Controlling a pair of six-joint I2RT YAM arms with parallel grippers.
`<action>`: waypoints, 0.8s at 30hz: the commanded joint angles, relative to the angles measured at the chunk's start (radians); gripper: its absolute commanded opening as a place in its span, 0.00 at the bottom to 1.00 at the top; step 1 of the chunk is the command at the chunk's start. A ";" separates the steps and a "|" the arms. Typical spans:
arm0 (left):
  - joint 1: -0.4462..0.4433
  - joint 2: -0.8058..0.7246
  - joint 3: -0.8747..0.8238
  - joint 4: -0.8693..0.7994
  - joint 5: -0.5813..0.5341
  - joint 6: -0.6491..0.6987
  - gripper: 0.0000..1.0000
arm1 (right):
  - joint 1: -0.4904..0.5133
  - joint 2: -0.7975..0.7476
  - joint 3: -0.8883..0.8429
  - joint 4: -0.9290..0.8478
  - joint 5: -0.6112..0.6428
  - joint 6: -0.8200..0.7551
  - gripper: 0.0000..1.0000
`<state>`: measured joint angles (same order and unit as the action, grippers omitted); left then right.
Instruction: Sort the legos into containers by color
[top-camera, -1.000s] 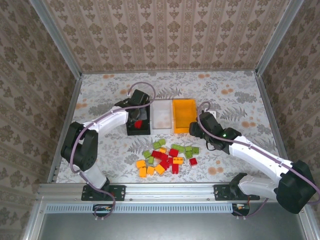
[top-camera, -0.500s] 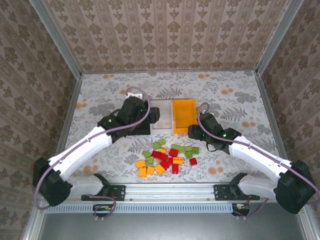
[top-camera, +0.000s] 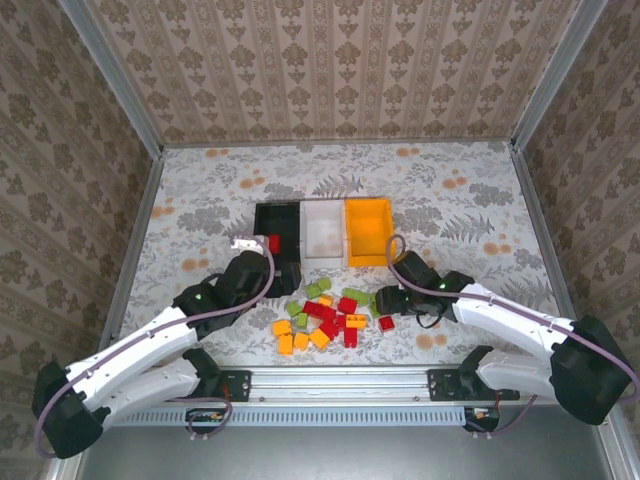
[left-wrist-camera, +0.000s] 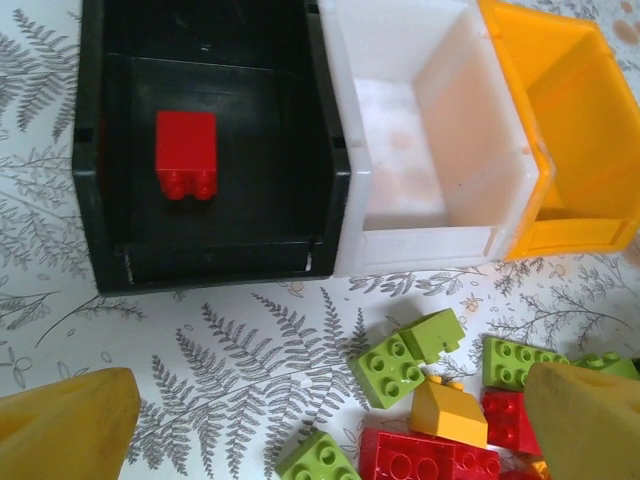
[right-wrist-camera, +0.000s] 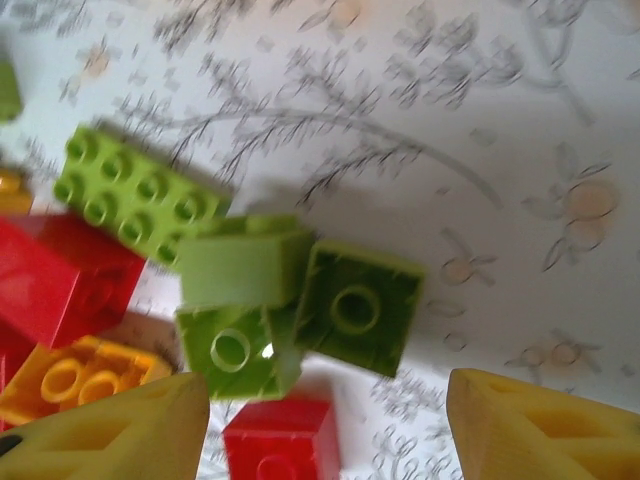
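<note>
Three bins stand joined in a row on the table (top-camera: 200, 200): the black bin (left-wrist-camera: 90, 150) on the left, the white bin (left-wrist-camera: 400, 150) in the middle and the orange bin (left-wrist-camera: 570, 120) on the right. One red brick (left-wrist-camera: 186, 153) lies on the floor of the black bin. The white bin shows a bare floor. The orange bin is cut off by the edge in the left wrist view, and from above its floor looks plain orange. The other bricks (top-camera: 333, 312), red, green and orange-yellow, lie in a loose pile on the table just in front of the bins. The left wrist view cuts the pile at its lower edge, and the right wrist view is blurred. The left arm reaches at a slant from its base toward the black bin. The left gripper (top-camera: 287, 279) hangs just in front of its near wall, fingers wide apart, holding nothing. The right arm lies low, and the right gripper (right-wrist-camera: 330, 430) is part open and empty over some green bricks (right-wrist-camera: 270, 300) at the right side of the pile.
</note>
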<state>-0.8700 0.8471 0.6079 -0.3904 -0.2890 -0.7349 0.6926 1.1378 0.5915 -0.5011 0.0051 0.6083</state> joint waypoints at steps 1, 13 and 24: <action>-0.005 -0.034 -0.019 -0.028 -0.054 -0.052 1.00 | 0.050 -0.013 -0.021 -0.069 -0.045 -0.003 0.66; 0.009 -0.082 -0.012 -0.098 -0.099 -0.052 1.00 | 0.168 0.142 -0.003 -0.040 0.046 -0.002 0.65; 0.037 -0.080 -0.016 -0.103 -0.085 -0.050 1.00 | 0.177 0.163 0.025 -0.014 0.050 -0.036 0.38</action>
<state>-0.8436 0.7784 0.5995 -0.4721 -0.3641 -0.7685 0.8623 1.3083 0.5915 -0.5335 0.0677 0.5934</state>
